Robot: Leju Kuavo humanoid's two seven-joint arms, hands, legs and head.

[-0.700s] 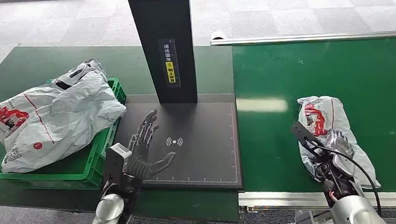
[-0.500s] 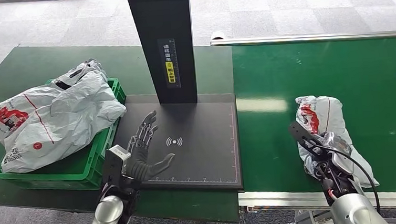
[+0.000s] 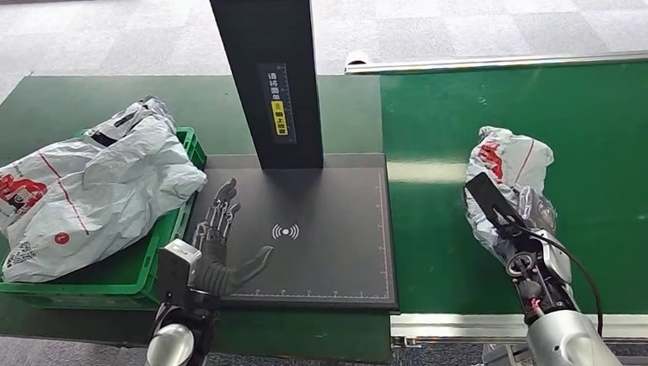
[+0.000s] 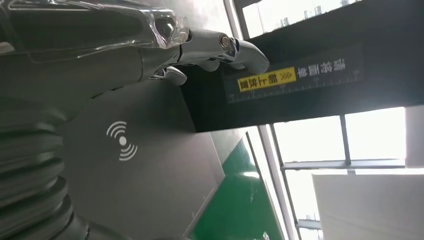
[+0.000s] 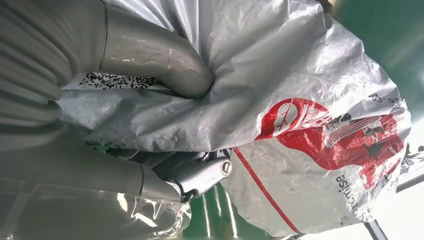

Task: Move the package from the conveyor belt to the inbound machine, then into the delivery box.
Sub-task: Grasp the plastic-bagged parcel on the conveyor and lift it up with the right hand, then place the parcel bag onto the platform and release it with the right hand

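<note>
The right hand (image 3: 513,230) grips the package (image 3: 509,174), a crumpled grey plastic bag with red print; the right wrist view shows its thumb (image 5: 160,62) pressed into the plastic and its fingers (image 5: 200,175) curled under the bag. The package is over the green conveyor belt (image 3: 610,128), at about 3 o'clock from the inbound machine (image 3: 324,235), a dark flat pad with a white wireless mark and a black upright column (image 3: 265,66) at its 12 o'clock edge. The left hand (image 3: 218,251) lies spread and holds nothing over the pad's 8 o'clock corner. At 9 o'clock from the pad, on the green bench (image 3: 40,108), a green delivery box (image 3: 138,278) holds another large grey bag (image 3: 88,191).
</note>
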